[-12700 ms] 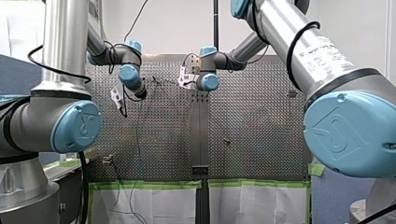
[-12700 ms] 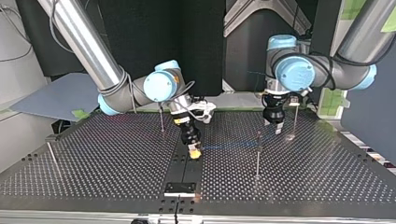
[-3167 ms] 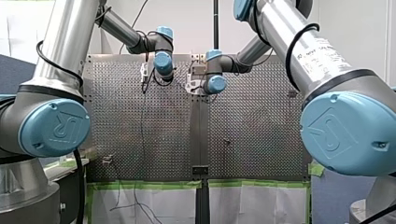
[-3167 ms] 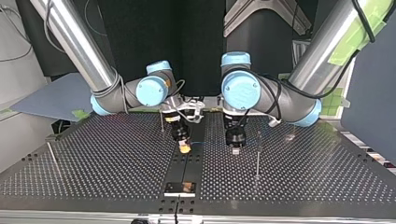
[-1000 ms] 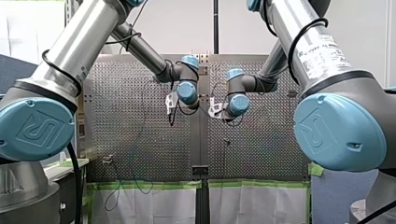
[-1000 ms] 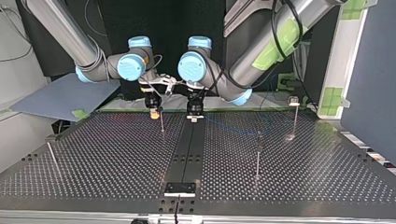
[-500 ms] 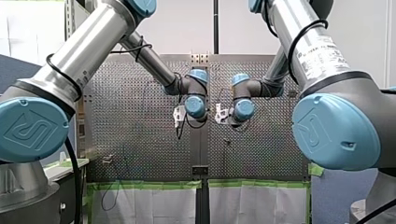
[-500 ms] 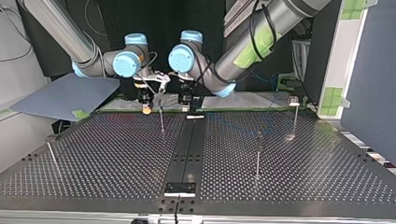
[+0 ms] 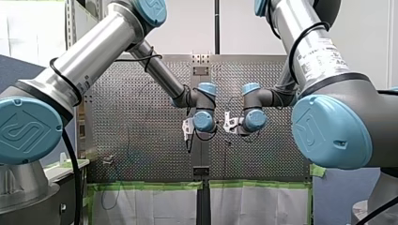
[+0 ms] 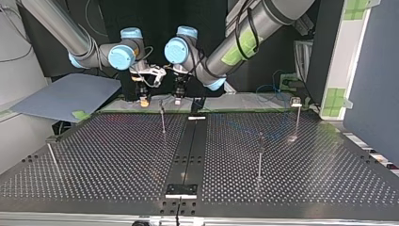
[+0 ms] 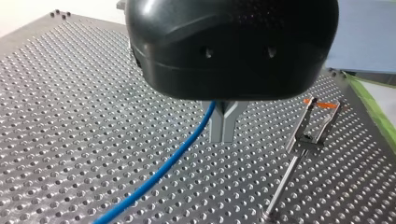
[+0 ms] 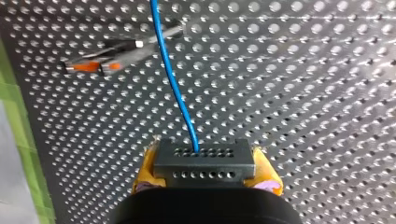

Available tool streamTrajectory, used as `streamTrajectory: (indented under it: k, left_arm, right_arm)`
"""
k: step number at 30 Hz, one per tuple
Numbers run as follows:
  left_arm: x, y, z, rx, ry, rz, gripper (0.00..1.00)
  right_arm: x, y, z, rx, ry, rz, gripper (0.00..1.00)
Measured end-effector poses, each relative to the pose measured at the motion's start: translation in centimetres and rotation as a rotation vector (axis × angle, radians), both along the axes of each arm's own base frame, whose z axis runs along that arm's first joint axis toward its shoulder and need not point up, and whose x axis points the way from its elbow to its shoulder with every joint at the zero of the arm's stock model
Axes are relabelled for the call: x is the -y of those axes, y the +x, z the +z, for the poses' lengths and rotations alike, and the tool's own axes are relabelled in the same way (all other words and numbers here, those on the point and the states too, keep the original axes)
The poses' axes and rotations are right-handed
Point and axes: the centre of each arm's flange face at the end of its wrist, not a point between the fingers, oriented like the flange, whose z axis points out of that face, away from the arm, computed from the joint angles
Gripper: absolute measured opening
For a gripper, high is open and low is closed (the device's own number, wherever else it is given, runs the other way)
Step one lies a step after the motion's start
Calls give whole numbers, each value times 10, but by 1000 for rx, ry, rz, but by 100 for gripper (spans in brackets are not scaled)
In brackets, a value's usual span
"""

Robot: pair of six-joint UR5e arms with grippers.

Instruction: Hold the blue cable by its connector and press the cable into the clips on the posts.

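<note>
Robotics lab, bench test cell. Two industrial robot arms (image 10: 84,44) flank a perforated metal table (image 10: 103,160) with thin posts (image 10: 259,155) screwed into its holes. Green tape (image 9: 150,184) holds paper sheets (image 9: 155,206) along the table edge. Black backdrop (image 10: 155,14) behind, with loose cabling around the arms.
</note>
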Motion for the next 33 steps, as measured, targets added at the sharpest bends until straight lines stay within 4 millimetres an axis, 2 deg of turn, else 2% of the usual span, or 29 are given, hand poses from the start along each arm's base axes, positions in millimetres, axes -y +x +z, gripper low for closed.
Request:
streamTrajectory:
  k: [8,18,25,33]
  left_arm:
    - [11,-4,0,29,-59,-11,0]
    - [15,-5,2,37,-98,-20,0]
    - [16,-6,-25,5,-81,-43,0]
    - [15,-8,-51,-21,-62,-42,0]
  right_arm:
    - [-3,-11,-24,19,14,32,0]
    - [8,-22,-27,66,-22,43,0]
    - [13,-27,-31,89,-24,64,0]
    - [15,-35,-44,81,-2,65,0]
